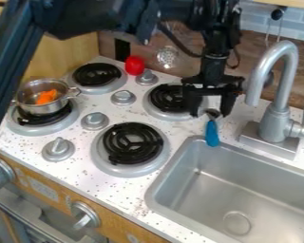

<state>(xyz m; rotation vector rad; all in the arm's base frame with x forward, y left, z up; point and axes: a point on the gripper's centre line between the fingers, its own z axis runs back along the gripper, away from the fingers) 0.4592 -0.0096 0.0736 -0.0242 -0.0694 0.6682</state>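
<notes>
Small blue-handled utensil (212, 133) with greyish head, handle end near the sink's (205, 194) rim

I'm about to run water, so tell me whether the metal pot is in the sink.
No, the pot stands on a burner.

Blue utensil (212, 134): head blurred, perhaps part-hidden; sink (164, 174) cut off.

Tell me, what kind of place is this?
It looks like a little kitchen, maybe a toy one: there's a stove top with black burners, a sink and a tap.
</notes>
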